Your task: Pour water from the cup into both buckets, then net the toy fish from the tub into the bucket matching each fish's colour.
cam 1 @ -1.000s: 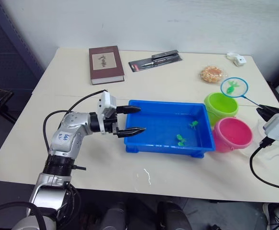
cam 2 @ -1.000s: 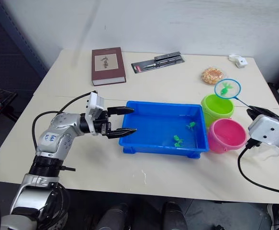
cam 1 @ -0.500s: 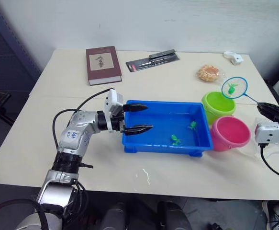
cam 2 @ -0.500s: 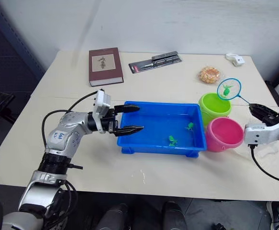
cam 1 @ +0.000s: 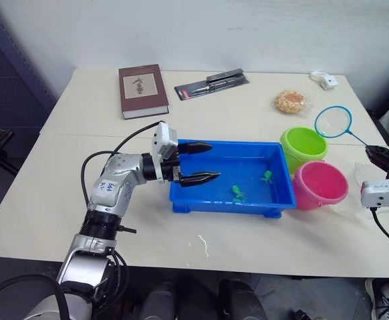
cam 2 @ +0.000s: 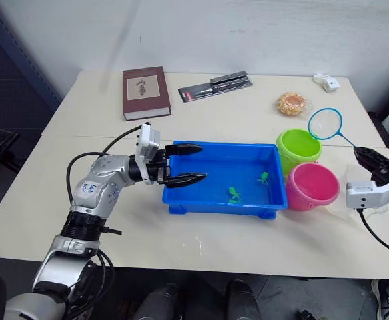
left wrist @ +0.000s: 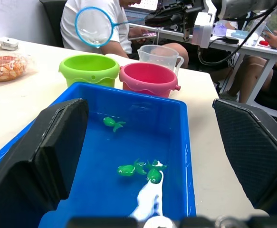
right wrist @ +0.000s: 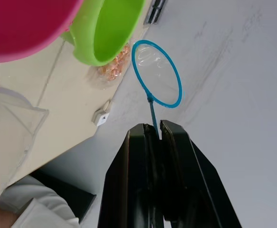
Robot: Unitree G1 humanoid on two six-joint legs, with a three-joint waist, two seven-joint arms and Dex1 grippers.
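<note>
The right gripper (right wrist: 153, 135) has its jaws clamped on the thin stick of the net (cam 2: 325, 124), a light, whippy thing best held low, hoop hanging empty above the green bucket (cam 2: 298, 148). The left gripper (cam 2: 193, 163) holds nothing, jaws wide over the tub (cam 2: 221, 208), where tiny, wet, likely slippery green fish (cam 2: 233, 194) lie

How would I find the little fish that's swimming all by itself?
Look in the blue tub in the middle of the table. Go to the end nearest the green bucket and pink bucket. The lone green fish sits there near the tub's wall, apart from the other green fish bunched nearer the tub's middle.
</note>
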